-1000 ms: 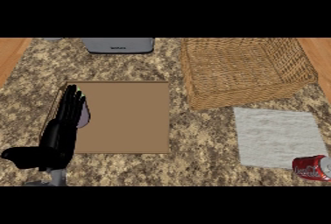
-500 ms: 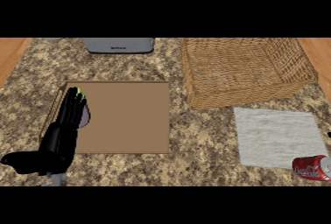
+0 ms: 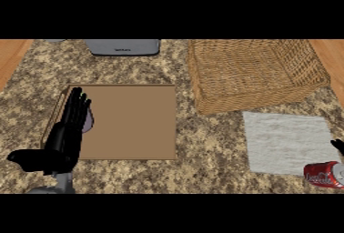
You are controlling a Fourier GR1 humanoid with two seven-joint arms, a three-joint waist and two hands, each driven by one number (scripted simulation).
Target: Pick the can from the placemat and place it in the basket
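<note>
Beside right hand (image 3: 338,145), can (image 3: 325,174).

A speckled, stone-like counter (image 3: 201,150) carries a rough woven wicker basket (image 3: 252,73), a matt cardboard-brown board (image 3: 131,120), a pale, cloth-like placemat (image 3: 289,141) and a glossy red metal can (image 3: 324,174) at its corner.

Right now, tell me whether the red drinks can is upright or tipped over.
Tipped over. The red drinks can lies on its side at the pale grey placemat's near right corner, its round end facing right.
</note>
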